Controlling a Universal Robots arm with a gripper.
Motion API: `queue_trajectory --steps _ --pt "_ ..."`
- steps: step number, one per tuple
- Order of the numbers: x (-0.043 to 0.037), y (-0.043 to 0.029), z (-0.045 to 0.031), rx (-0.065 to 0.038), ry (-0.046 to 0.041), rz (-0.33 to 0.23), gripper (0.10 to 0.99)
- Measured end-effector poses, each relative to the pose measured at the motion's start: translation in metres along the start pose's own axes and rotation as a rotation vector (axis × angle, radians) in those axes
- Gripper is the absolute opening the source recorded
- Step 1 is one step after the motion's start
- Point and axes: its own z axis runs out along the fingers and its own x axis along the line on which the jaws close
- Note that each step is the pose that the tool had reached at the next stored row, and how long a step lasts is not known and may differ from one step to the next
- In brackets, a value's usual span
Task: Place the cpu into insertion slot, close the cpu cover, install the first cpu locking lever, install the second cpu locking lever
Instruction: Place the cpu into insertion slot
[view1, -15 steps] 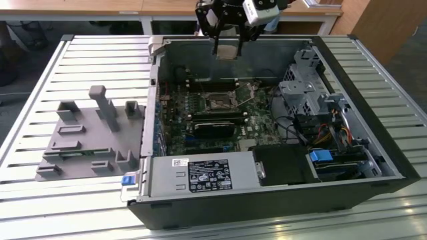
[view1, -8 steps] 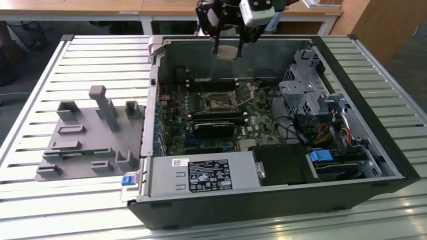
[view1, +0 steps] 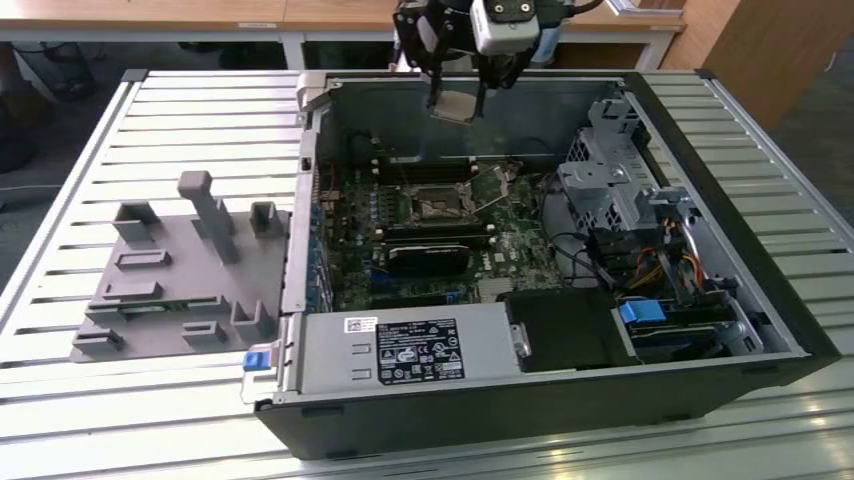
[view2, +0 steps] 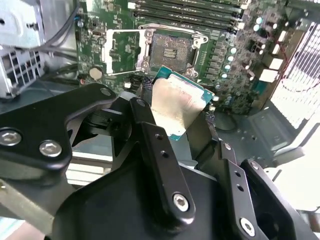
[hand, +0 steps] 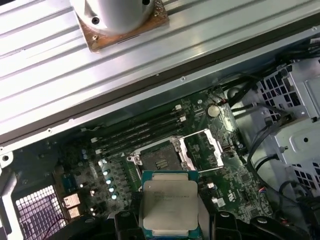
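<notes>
The pincer (view1: 461, 98) pinches the cpu (view1: 455, 106) by two opposite edges, its black fingers (view2: 141, 116) pressed against the chip's sides; in both wrist views the pale metal face of the cpu (hand: 169, 205) shows between them. The chip hangs in the air over the far part of an open computer case (view1: 534, 410), apart from everything below. Beneath it on the green circuit board (hand: 240, 177) the insertion slot (view2: 172, 52) lies bare; the cpu cover (view2: 122, 50) is swung open just beside it. The case lies on a slatted metal desk (view1: 200, 110); a grey moulded holder (view1: 160, 290) sits at the exterior view's left.
</notes>
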Motion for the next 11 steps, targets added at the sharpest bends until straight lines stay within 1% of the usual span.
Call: queue_trajectory --steps 11 --pt "0.0 -0.0001 0.0021 -0.002 -0.0161 0.182 0.525"
